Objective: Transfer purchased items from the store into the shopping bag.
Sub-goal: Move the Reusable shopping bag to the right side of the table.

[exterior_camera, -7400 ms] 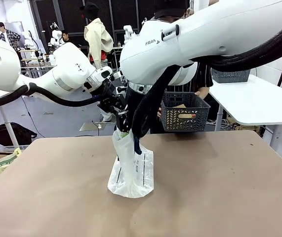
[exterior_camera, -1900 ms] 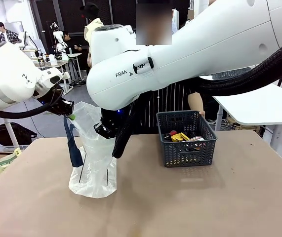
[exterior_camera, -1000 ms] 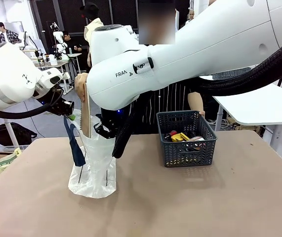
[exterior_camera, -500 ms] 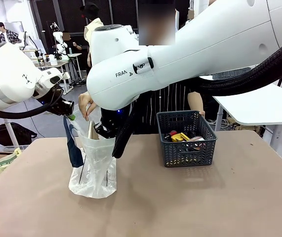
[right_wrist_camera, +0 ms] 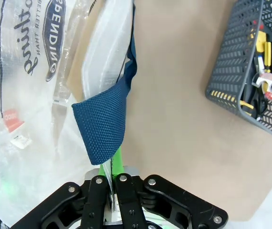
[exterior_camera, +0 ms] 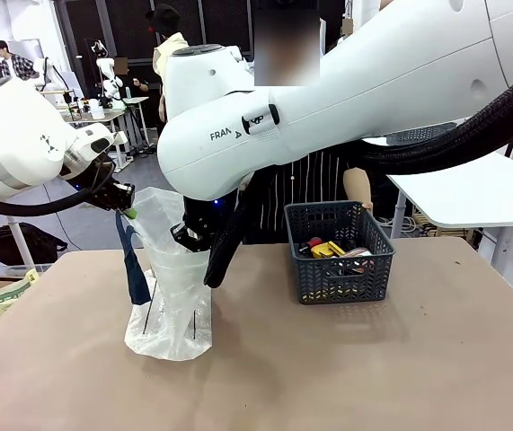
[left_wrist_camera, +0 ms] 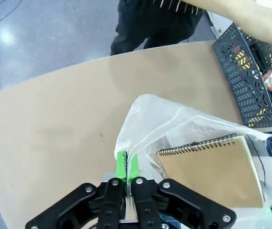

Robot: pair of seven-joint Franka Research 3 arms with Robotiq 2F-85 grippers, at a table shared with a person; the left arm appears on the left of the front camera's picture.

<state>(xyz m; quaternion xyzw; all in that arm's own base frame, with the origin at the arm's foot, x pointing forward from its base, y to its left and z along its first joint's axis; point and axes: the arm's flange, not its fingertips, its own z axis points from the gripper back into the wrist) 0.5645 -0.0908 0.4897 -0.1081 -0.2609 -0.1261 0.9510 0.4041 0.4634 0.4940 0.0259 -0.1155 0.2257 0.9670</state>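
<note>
Pinching the shopping bag [exterior_camera: 168,296] rim apart, left fingers [left_wrist_camera: 121,164] and right fingers [right_wrist_camera: 117,161] clamped on it, upright on the counter [exterior_camera: 373,359] near the basket [exterior_camera: 337,277], spiral notebook [left_wrist_camera: 212,179] newly inside, more goods [exterior_camera: 332,250] still basketed.

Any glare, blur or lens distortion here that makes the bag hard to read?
Front view: sharp, evenly lit; the shopping bag casts a faint shadow on the table. Left wrist view: the wide lens bows the table edge; floor glare top left; the notebook crisp. Right wrist view: bag plastic shines whitish, yet its print and navy strap read clearly.
</note>
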